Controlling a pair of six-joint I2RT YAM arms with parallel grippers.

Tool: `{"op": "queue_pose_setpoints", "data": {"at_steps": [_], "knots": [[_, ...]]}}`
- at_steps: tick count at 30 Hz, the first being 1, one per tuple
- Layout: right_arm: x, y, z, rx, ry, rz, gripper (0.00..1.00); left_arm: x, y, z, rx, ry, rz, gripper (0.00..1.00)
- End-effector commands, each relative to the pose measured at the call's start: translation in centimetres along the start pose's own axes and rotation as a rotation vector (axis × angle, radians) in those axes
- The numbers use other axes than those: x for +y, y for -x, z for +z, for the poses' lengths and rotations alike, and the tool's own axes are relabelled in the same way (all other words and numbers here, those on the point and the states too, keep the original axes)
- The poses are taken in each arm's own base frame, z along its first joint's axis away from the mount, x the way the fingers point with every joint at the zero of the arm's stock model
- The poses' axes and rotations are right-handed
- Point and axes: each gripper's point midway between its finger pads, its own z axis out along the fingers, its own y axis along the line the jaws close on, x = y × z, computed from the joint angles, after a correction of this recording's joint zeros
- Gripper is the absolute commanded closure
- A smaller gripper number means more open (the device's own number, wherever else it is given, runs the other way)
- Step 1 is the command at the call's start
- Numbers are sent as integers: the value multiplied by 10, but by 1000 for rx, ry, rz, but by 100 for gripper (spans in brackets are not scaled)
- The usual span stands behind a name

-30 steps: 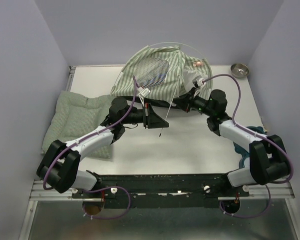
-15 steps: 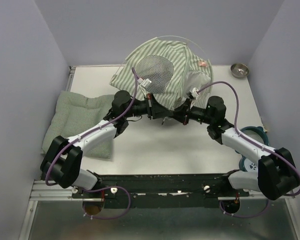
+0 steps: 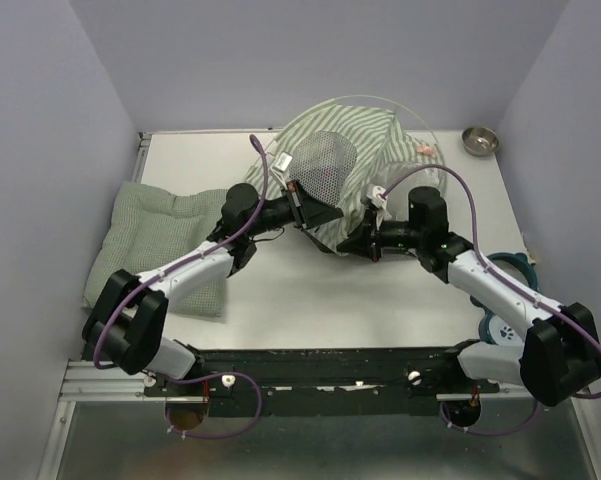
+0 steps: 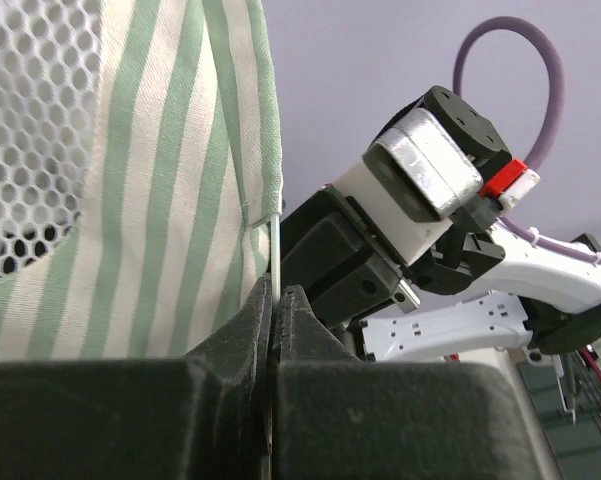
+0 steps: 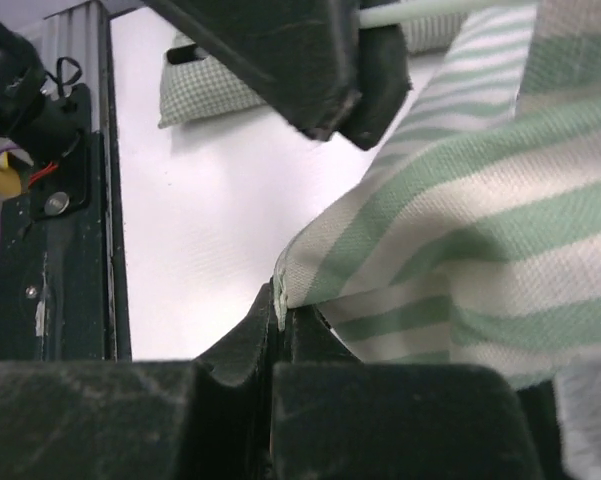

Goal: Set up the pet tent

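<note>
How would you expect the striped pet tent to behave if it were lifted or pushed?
The pet tent is probably floppy: its cloth sags in folds. It likely weighs little, being thin fabric and mesh. Its thin pole is bowed, so it may spring back.

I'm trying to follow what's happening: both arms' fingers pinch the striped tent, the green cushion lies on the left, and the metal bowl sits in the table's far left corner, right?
No: the top view shows the metal bowl in the far right corner of the table. The rest holds: the left fingers and right fingers pinch the striped tent, and the green cushion lies on the left.
</note>
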Motion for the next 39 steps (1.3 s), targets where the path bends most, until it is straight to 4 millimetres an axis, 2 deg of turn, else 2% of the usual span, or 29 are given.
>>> {"op": "queue_pose_setpoints", "data": {"at_steps": [1,2,7,9,11,14,16,19,21,22,24,27,29,31,33,36,39], "knots": [[31,8,2,72,226,-91,99,-14,53,-27,-213,53,113,100],[29,14,8,74,239,-103,99,-17,48,-34,-201,62,125,100],[6,46,42,110,300,-200,99,7,-19,-67,-30,133,165,100],[-5,58,52,116,313,-241,99,15,-48,-75,61,146,209,100],[-16,68,61,126,332,-286,99,17,-68,-77,129,131,245,100],[-18,72,69,166,391,-325,99,18,-73,-74,133,105,236,100],[-17,66,71,202,416,-340,99,19,-67,-63,126,92,204,100],[-15,55,67,225,404,-333,99,9,-52,-37,109,1,168,100],[-18,43,62,249,362,-325,99,8,-31,-27,63,-26,163,100],[-20,30,58,269,337,-297,99,9,-19,-24,30,-37,175,100],[-28,23,49,266,268,-243,99,12,8,-22,-12,-23,190,100],[-47,25,31,224,164,-139,99,28,38,-28,-55,19,214,100],[-58,27,21,187,100,-91,92,40,52,-32,-94,56,202,100],[-65,25,17,152,55,-62,83,45,59,-28,-109,52,207,100],[-75,26,17,129,8,-63,79,47,65,-21,-126,45,194,100],[-87,27,15,94,-54,-67,80,55,73,-12,-132,46,171,100],[-87,33,11,52,-81,-80,80,54,85,-7,-144,42,180,100]]}}
